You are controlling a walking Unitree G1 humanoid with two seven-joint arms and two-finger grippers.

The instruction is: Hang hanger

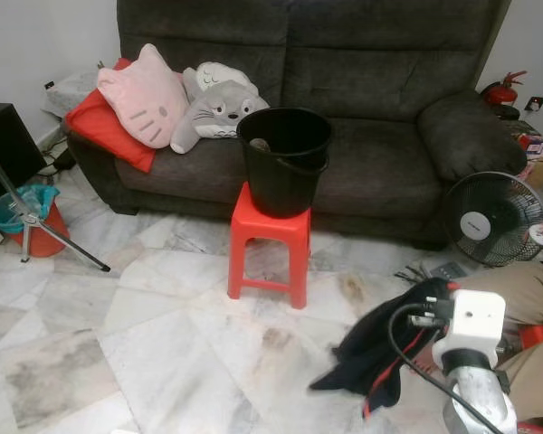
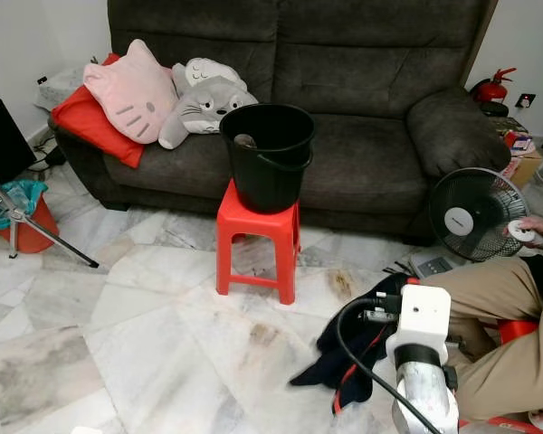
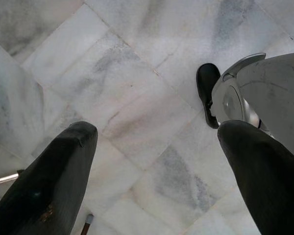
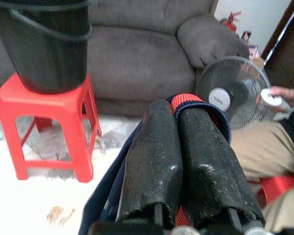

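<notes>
A dark grey sofa (image 1: 344, 99) fills the upper frame — white wall (image 1: 36, 36) upper left, pale marble floor (image 1: 118, 334) below.

Dark navy garment w/ red trim (image 2: 355, 354), soft cloth, crumpled and hanging in loose folds low above the marble floor, near front-right of the red stool. A red-and-navy ribbed band of it (image 4: 188, 102) loops over the tips of the right hand (image 4: 179, 113), whose two black fingers are pressed together on the fabric; rest of the cloth drapes down along and below them. Can't tell if a hanger is inside the cloth.
</notes>
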